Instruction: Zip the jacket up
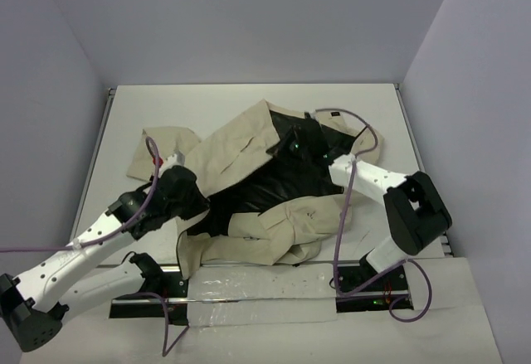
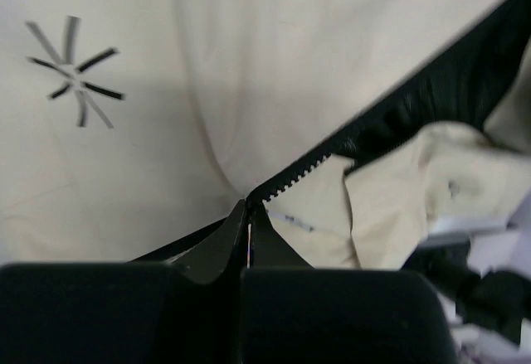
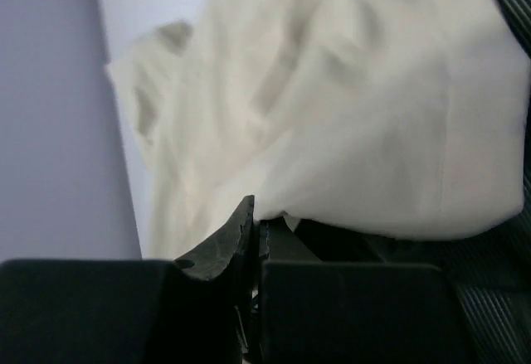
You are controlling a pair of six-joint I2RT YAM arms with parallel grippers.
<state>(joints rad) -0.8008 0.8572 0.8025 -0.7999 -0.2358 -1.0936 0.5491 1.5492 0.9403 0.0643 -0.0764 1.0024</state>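
Note:
The beige jacket lies spread open on the table, with its black lining showing in the middle. My left gripper is at the jacket's lower left. In the left wrist view it is shut on the end of the dark zipper line, beside the panel with the star-like mark. My right gripper is over the upper part of the lining. In the right wrist view it is shut on the edge of a beige panel.
A folded beige sleeve or panel lies across the near side of the jacket. A crinkled clear sheet lies along the table's front edge between the arm bases. Grey walls close in the table on three sides.

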